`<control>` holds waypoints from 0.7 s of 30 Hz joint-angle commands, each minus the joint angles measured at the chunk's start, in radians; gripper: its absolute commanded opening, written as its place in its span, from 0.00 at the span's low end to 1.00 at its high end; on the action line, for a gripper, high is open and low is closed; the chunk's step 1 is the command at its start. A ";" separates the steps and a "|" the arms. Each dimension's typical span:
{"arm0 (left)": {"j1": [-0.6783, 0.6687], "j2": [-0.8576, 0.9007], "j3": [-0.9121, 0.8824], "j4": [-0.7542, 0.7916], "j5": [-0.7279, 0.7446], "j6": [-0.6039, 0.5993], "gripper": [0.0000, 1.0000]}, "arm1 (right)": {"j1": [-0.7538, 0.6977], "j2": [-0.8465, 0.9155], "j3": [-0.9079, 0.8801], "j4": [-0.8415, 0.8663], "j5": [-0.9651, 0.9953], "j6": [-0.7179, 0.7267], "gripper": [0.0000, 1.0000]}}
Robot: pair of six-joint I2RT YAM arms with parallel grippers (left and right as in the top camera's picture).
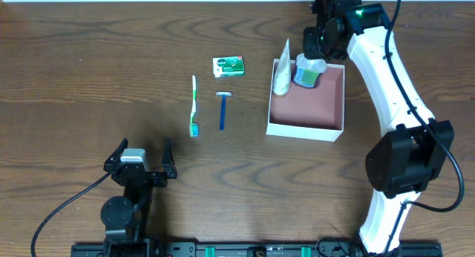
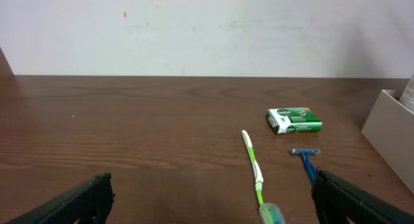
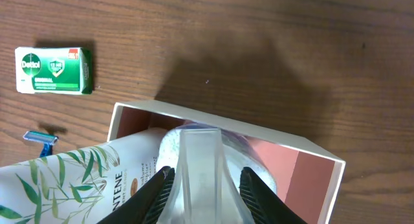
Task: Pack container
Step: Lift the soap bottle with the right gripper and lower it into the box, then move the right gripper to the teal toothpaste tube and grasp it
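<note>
The container (image 1: 326,101) is a square white box with a pink inside, at the right of the table; its corner shows in the right wrist view (image 3: 310,153) and its wall in the left wrist view (image 2: 388,130). A white tube (image 1: 282,70) leans in its far left corner (image 3: 71,179). My right gripper (image 1: 313,56) is shut on a clear plastic bottle with blue-green contents (image 1: 307,73), held over the container's far side (image 3: 204,162). My left gripper (image 1: 141,159) is open and empty near the front left (image 2: 210,198).
A green toothbrush (image 1: 194,105), a blue razor (image 1: 222,108) and a green-and-white soap packet (image 1: 229,65) lie on the wooden table left of the container. They also show in the left wrist view: toothbrush (image 2: 253,169), razor (image 2: 306,159), soap packet (image 2: 294,119).
</note>
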 commanded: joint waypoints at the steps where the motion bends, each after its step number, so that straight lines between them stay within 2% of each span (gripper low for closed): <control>1: -0.003 -0.006 -0.020 -0.026 0.003 -0.001 0.98 | 0.010 -0.006 0.001 0.008 -0.009 -0.012 0.33; 15: -0.003 -0.006 -0.020 -0.026 0.003 -0.001 0.98 | 0.010 -0.002 -0.059 0.017 -0.010 -0.011 0.36; 19: -0.003 -0.006 -0.020 -0.026 0.003 -0.001 0.98 | 0.010 -0.002 -0.059 0.021 -0.010 -0.011 0.45; 21: -0.003 -0.006 -0.020 -0.026 0.003 -0.001 0.98 | 0.010 -0.002 -0.058 0.026 -0.010 -0.011 0.54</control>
